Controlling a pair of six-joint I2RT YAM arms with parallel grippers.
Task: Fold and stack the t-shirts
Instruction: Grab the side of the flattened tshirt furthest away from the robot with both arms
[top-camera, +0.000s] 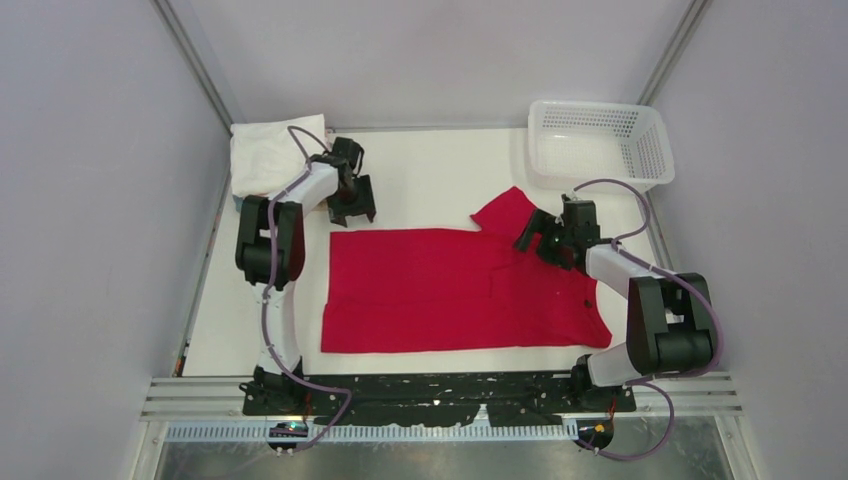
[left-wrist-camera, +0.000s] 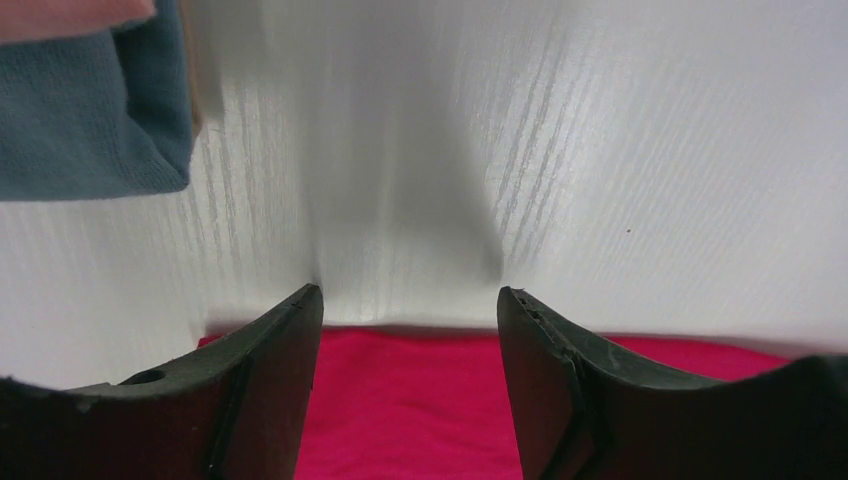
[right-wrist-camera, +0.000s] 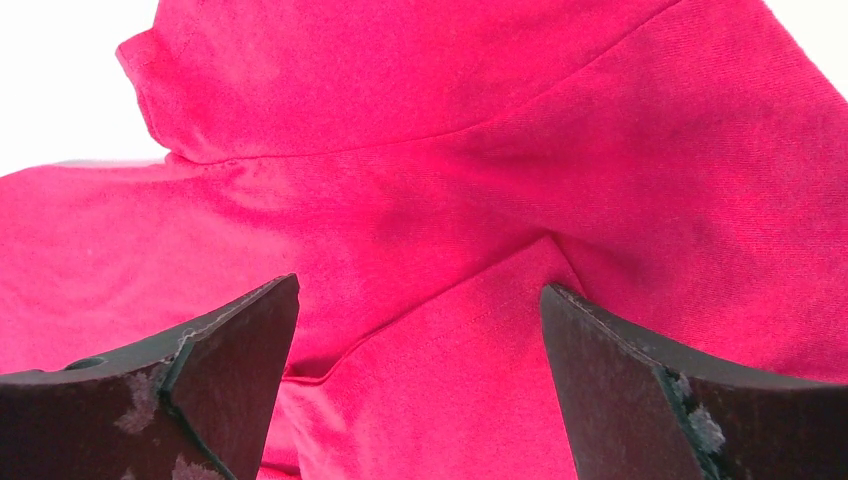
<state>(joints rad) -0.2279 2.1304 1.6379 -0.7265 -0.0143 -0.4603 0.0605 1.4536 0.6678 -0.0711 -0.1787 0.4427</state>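
A bright red t-shirt (top-camera: 440, 290) lies spread flat on the white table, one sleeve (top-camera: 505, 212) sticking out at its far right. My left gripper (top-camera: 351, 210) is open and empty just above the shirt's far left corner; its wrist view shows the red hem (left-wrist-camera: 410, 400) between the fingers. My right gripper (top-camera: 540, 238) is open and empty over the shirt near the sleeve; its wrist view shows red cloth folds (right-wrist-camera: 430, 200). A stack of folded shirts with a white one on top (top-camera: 268, 152) sits at the far left; a teal one (left-wrist-camera: 90, 110) and a salmon pink one (left-wrist-camera: 60, 15) show in the left wrist view.
A white plastic mesh basket (top-camera: 600, 142) stands at the far right corner. Grey walls close in the table on both sides. A black rail (top-camera: 440, 395) runs along the near edge by the arm bases.
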